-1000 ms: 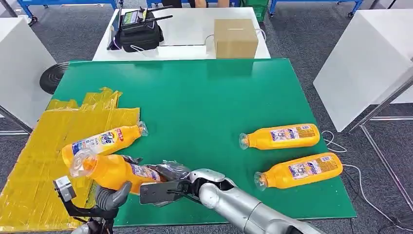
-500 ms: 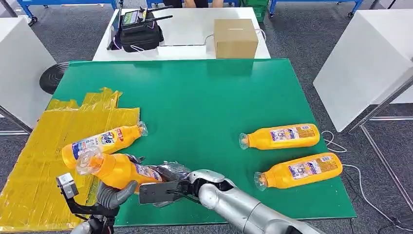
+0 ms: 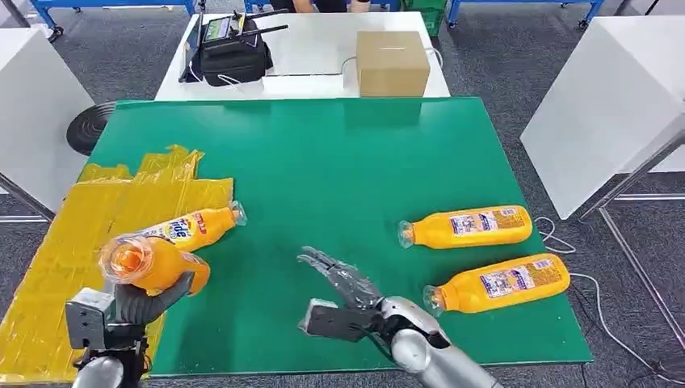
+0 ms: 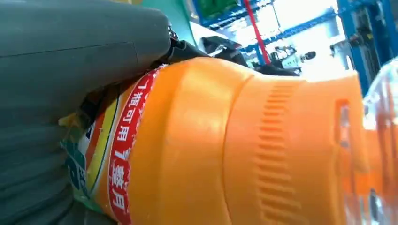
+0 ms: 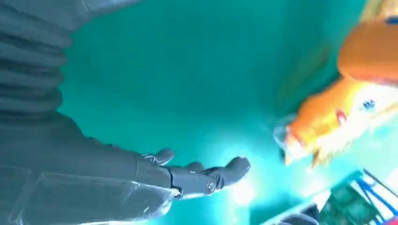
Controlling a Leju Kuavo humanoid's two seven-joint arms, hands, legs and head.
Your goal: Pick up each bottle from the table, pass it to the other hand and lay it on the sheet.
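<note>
The left robot hand [image 3: 141, 301] grasps an orange bottle [image 3: 153, 263], raised above the yellow sheet [image 3: 65, 242] at the desk's [image 3: 339, 162] left edge; the right robot hand [image 3: 339, 279] hangs released, fingers spread, over the green top; a second bottle [image 3: 194, 226] lies partly on the sheet; two more bottles [image 3: 468, 226] [image 3: 501, 283] lie on the right.

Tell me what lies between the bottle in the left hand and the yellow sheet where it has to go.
Little does. The left hand holds the orange bottle above the yellow sheet's near edge. One bottle already lies partly on the sheet just beyond it, so the free sheet toward the robot's left looks like the safer spot.
</note>
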